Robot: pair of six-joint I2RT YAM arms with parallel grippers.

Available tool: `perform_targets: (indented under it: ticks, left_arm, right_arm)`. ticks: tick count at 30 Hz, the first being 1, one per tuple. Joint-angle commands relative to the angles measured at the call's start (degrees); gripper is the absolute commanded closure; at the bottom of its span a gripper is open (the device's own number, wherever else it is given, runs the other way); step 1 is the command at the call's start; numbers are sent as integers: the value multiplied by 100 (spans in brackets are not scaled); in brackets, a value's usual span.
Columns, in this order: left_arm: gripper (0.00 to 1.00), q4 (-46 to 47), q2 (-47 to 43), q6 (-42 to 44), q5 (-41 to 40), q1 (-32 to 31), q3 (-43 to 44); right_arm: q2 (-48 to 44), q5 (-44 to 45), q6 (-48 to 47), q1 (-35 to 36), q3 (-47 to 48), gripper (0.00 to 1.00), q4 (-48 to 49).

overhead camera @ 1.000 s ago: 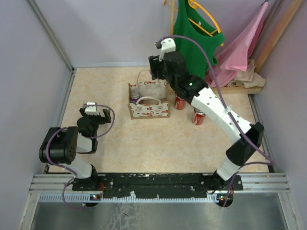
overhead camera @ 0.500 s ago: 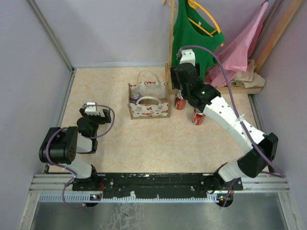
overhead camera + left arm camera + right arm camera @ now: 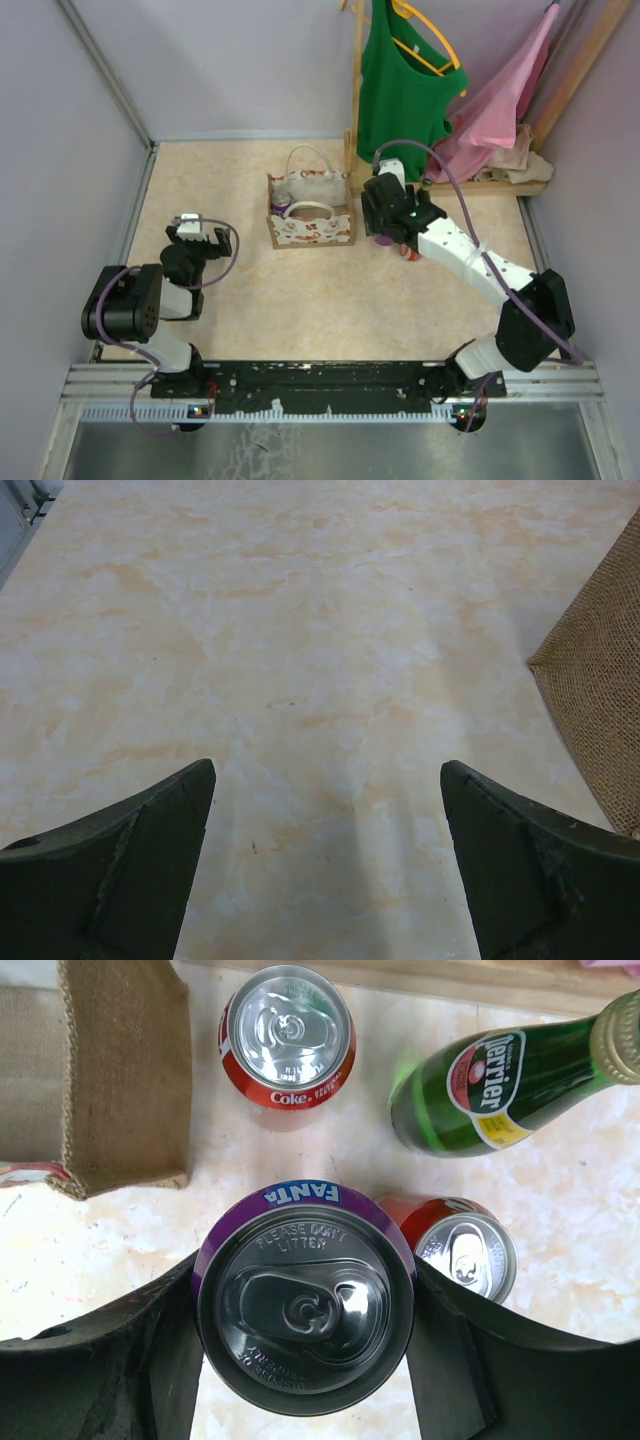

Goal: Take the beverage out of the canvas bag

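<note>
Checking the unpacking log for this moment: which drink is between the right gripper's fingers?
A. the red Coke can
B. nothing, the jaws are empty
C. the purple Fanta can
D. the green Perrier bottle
C: in the right wrist view the purple Fanta can sits clamped in the right gripper, a finger against each side, while the Coke can and the Perrier bottle sit untouched beyond it.

Lavender walls enclose a beige marbled tabletop, with a green shirt hanging behind.

canvas bag: coarse woven cloth, matt | purple can beside bag: metal lid, satin sheen | green bottle near bag: glossy glass | desk: smooth, stone-look, faintly glossy
</note>
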Motion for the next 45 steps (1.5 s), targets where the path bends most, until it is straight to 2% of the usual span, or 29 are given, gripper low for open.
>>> perform_targets:
  ticks: [1,14,21,25,28,29,31,32,35,39,45]
  left_arm:
    - [0,73,54,44,-16,-18,63]
    - [0,73,47,45,-12,-13,63]
    - [0,73,49,46,-12,-18,63]
    - [0,73,47,45,-12,-14,63]
    - [0,73,47,46,-18,-12,63]
    - [0,73,48,50,-14,-16,63]
    - [0,73,49,46,-14,-14,63]
    - [0,73,47,45,-16,-18,63]
    - [0,73,46,50,-12,-19,63]
    - [0,73,47,46,-15,-13,63]
    - [0,73,47,46,-13,-13,63]
  right_arm:
    - [-308,53,157,6,51,100,706]
    - [167,-197,314,-5,-793,100,1928]
    - [447,-75,342,-8,-902,100,2001]
    - [576,-74,376,-9,-986,95,2134]
    - [643,-8,385,-9,-1015,82,2180]
    - [653,15,383,-9,-1020,72,2175]
    - [664,60,392,-7,-1016,43,2137]
    - [664,85,394,-9,-1018,31,2121]
    - [641,112,372,-9,-1028,14,2086]
    - [562,110,331,-9,-948,6,2053]
    - [135,273,142,4,-615,9,1970]
